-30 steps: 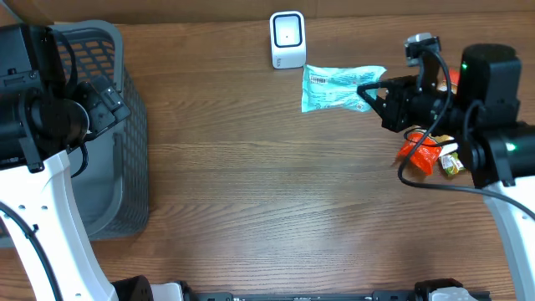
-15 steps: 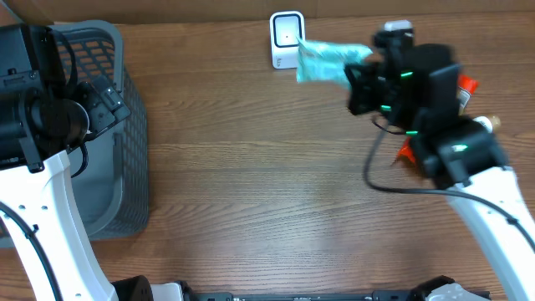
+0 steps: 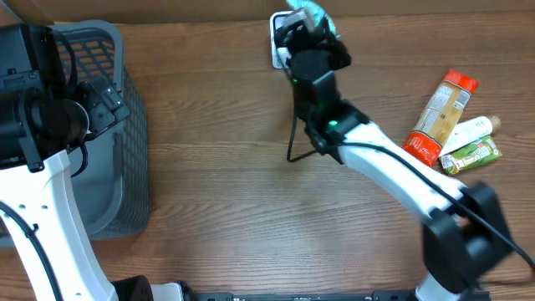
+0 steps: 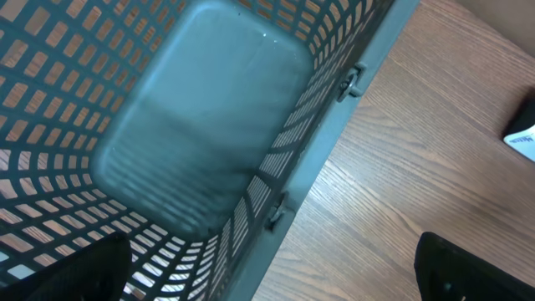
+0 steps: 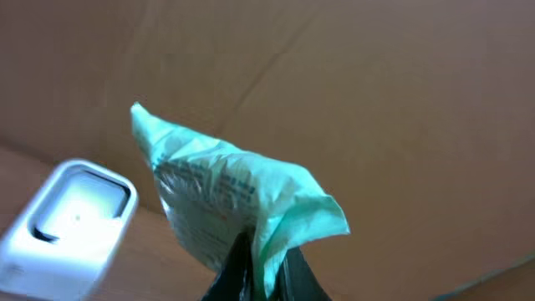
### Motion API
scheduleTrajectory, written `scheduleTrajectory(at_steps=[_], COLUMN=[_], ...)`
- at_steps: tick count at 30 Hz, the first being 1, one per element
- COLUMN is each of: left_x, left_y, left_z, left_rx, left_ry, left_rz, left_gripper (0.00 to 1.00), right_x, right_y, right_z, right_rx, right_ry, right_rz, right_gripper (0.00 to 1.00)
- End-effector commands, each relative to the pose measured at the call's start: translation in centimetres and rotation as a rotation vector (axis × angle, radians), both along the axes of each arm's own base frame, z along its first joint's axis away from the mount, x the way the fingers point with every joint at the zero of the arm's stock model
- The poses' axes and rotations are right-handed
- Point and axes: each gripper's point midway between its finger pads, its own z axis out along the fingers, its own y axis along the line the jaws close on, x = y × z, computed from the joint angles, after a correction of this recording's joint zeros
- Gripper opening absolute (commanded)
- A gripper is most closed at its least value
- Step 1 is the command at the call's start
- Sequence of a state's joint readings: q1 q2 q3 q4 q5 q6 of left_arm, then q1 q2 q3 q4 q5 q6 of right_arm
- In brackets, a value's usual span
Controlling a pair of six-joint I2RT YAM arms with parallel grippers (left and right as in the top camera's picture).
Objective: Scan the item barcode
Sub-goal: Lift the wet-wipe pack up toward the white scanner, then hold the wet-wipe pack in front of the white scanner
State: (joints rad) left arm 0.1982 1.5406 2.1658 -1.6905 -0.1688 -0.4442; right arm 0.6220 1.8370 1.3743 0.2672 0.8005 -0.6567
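Note:
My right gripper [image 5: 263, 269] is shut on the lower edge of a pale teal printed packet [image 5: 226, 196], which stands upright above the fingers. The white barcode scanner [image 5: 71, 213] with its lit window sits just left of the packet in the right wrist view. From overhead, the right gripper [image 3: 303, 32] reaches to the table's back edge, holding the packet [image 3: 311, 12] over the scanner [image 3: 277, 52], which the arm largely hides. My left gripper [image 4: 272, 280] hangs open and empty over the rim of the grey mesh basket [image 4: 209, 125].
The basket [image 3: 125, 167] stands at the left with the left gripper [image 3: 104, 100] above it. At the right lie an orange packet [image 3: 440, 117], a white tube [image 3: 466, 131] and a green bar [image 3: 473, 155]. A brown cardboard wall runs along the back.
The right arm has swung left with the teal packet, from right of the scanner to directly over it. The items at the right are now uncovered. The left arm has not moved.

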Motion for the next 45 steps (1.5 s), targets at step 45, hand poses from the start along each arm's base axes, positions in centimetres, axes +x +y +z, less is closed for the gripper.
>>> scheduleTrajectory(at_steps=[45], left_x=[0.0], left_y=[0.4], left_z=[0.0], left_rx=[0.017], left_ry=[0.006], left_rz=[0.002], left_gripper=[0.99], right_x=[11.3], right_y=[3.6], right_z=[-10.7], right_rx=[-0.503], right_ry=[-0.068], right_rz=[0.171], right_gripper=[0.04])
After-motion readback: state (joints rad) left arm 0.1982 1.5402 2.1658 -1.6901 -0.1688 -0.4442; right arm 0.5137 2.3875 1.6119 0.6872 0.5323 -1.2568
